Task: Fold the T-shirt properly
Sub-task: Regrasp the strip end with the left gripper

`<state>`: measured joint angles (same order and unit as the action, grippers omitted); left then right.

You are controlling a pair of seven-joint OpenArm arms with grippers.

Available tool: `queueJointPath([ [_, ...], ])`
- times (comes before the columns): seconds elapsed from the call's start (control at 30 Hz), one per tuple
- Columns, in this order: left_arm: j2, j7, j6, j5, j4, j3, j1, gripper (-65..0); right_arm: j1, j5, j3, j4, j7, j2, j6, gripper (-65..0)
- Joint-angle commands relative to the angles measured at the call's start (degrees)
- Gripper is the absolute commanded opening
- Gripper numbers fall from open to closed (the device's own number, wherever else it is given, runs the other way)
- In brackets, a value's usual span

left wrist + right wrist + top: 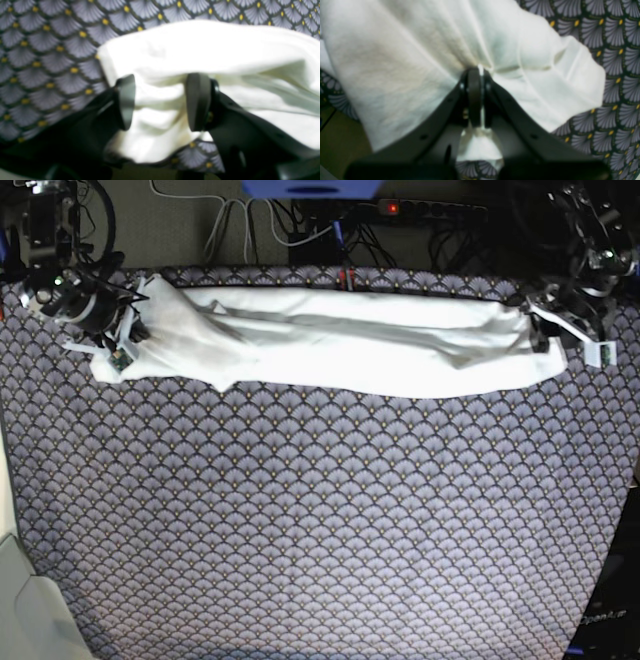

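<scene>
T-shirt (340, 340) spans both: right hand (478, 72) pinches it, left hand (160, 102) gapes around cloth.

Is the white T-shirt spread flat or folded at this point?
Folded lengthwise: the white cloth T-shirt lies as a long narrow band along the far edge of the purple fan-patterned table cover, no print showing.

Grey fan-patterned tablecloth (320, 520) with yellow dots, tangled cables (290, 220) behind, power strip (430, 210)

Left claw (160, 102) spread wide, right claw (479, 75) clamped.
</scene>
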<state>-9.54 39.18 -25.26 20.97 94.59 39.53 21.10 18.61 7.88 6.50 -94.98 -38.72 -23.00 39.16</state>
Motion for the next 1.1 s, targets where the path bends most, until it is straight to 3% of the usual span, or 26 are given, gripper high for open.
queueJointPath([
  [0.0, -1.0, -1.1, 0.2, 0.5, 0.3, 0.5, 0.0, -32.6, 0.2, 0.3, -0.5, 0.0, -1.0, -0.1, 0.8, -65.0],
  [0.3, -1.8, -1.1, -0.2, 0.5, -6.8, 0.6, -3.4, -32.6, -0.8, 0.3, -0.5, 0.1, -1.2, -0.1, 0.8, -65.0],
  [0.77, -1.2, -1.4, 0.2, 0.4, -7.5, -4.6, -5.0, -32.7, -1.0, 0.3, -0.5, 0.1, -1.1, -0.2, 0.8, -65.0],
  [0.93, -1.7, -1.4, -0.1, 0.4, -13.8, -4.5, -6.0, -33.2, -1.1, 0.3, -0.5, 0.1, -1.1, -0.2, 0.8, -65.0],
  [1.0, -1.8, -1.5, -0.3, 0.6, -16.1, -4.4, -6.2, -38.3, -1.1, 0.3, -0.5, 0.1, -1.1, -0.3, 0.8, -65.0],
  [1.07, -1.8, -1.5, -0.3, 0.7, -16.9, -4.4, -6.2, -49.9, -1.2, 0.3, -0.5, 0.1, -1.1, -0.3, 0.8, -65.0],
])
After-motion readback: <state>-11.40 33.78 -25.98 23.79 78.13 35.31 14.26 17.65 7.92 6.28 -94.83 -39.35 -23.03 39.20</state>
